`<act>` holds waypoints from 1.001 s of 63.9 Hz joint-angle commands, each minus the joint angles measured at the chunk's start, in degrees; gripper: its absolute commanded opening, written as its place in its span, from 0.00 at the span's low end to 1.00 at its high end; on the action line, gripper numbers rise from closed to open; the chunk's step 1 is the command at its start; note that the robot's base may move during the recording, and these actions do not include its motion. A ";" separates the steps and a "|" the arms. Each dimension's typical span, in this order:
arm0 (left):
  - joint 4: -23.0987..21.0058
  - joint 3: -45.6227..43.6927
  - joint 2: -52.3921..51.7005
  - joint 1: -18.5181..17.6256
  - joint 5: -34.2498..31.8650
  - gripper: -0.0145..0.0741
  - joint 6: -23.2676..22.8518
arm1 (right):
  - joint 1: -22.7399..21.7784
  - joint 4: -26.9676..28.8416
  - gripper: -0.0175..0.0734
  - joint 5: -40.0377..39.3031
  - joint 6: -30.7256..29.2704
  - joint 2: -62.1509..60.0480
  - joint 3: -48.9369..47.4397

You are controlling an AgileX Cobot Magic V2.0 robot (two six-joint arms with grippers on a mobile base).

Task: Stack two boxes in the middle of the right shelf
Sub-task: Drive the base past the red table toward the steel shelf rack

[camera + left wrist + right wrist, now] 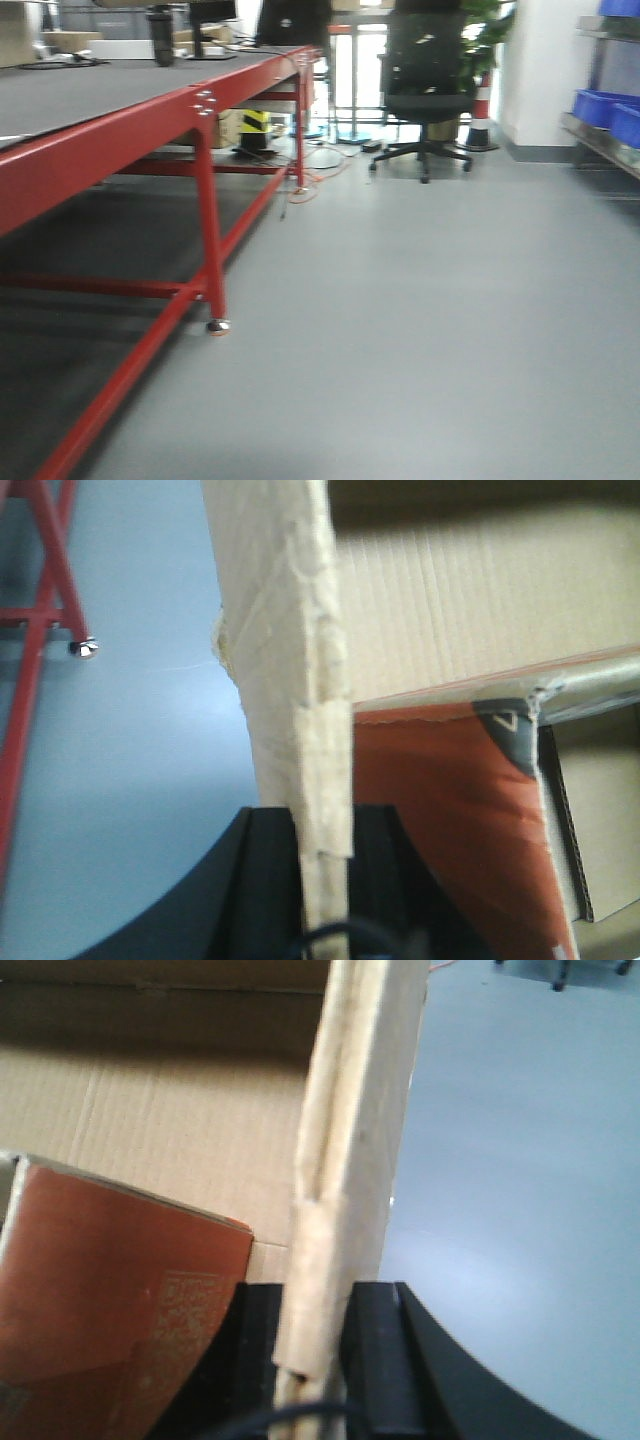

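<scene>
**Entry: plain carton carried between two grippers**

Plain carton [290, 660]: apparently held clear of the floor [140, 760], one upright wall in each gripper, probably so both boxes travel as one load.
Red-print carton [450, 820]: lies inside it.
Left gripper [325, 825]: narrowed to card thickness, clamped on the wall edge.
Right gripper [318, 1305]: likewise pinching another wall.
Shelf [598, 146]: right edge of the front view, well apart, bearing blue bins [605, 105].

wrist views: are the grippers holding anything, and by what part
Yes. The left gripper and the right gripper each clamp the edge of a side wall of the plain cardboard box, one finger inside and one outside.
</scene>
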 commanded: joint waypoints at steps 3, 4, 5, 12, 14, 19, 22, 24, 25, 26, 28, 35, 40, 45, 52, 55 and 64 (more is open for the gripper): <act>1.44 -0.71 -0.74 0.24 -1.54 0.04 -0.03 | -0.57 -2.34 0.01 -2.95 -0.50 -0.70 -0.72; 1.44 -0.71 -0.74 0.24 -1.54 0.04 -0.03 | -0.57 -2.34 0.01 -2.95 -0.50 -0.70 -0.72; 1.44 -0.71 -0.74 0.24 -1.54 0.04 -0.03 | -0.57 -2.34 0.01 -2.95 -0.50 -0.70 -0.72; 1.44 -0.71 -0.74 0.24 -1.54 0.04 -0.03 | -0.57 -2.34 0.01 -2.95 -0.50 -0.70 -0.72; 1.44 -0.71 -0.74 0.24 -1.54 0.04 -0.03 | -0.57 -2.34 0.01 -2.95 -0.50 -0.70 -0.72; 1.44 -0.71 -0.74 0.24 -1.54 0.04 -0.03 | -0.57 -2.34 0.01 -2.95 -0.50 -0.70 -0.72; 1.44 -0.71 -0.74 0.24 -1.54 0.04 -0.03 | -0.57 -2.34 0.01 -2.95 -0.50 -0.70 -0.72; 1.44 -0.71 -0.74 0.24 -1.54 0.04 -0.03 | -0.57 -2.34 0.01 -2.95 -0.50 -0.70 -0.72; 1.44 -0.71 -0.74 0.24 -1.54 0.04 -0.03 | -0.57 -2.34 0.01 -2.95 -0.50 -0.70 -0.72; 1.44 -0.71 -0.74 0.24 -1.54 0.04 -0.03 | -0.57 -2.34 0.01 -2.95 -0.50 -0.70 -0.72; 1.44 -0.71 -0.74 0.24 -1.54 0.04 -0.03 | -0.57 -2.34 0.01 -2.95 -0.50 -0.70 -0.72; 1.44 -0.71 -0.74 0.24 -1.54 0.04 -0.03 | -0.57 -2.34 0.01 -2.95 -0.50 -0.70 -0.72; 1.44 -0.71 -0.74 0.24 -1.54 0.04 -0.03 | -0.57 -2.34 0.01 -2.95 -0.50 -0.70 -0.72; 1.44 -0.71 -0.74 0.24 -1.54 0.04 -0.03 | -0.57 -2.34 0.01 -2.95 -0.50 -0.70 -0.72; 1.56 -0.71 -0.74 0.24 -1.54 0.04 -0.03 | -0.57 -2.23 0.01 -2.95 -0.50 -0.70 -0.72; 1.56 -0.71 -0.74 0.24 -1.54 0.04 -0.03 | -0.57 -2.23 0.01 -2.95 -0.50 -0.70 -0.72; 1.56 -0.71 -0.74 0.24 -1.54 0.04 -0.03 | -0.57 -2.30 0.01 -3.06 -0.50 -0.70 -0.72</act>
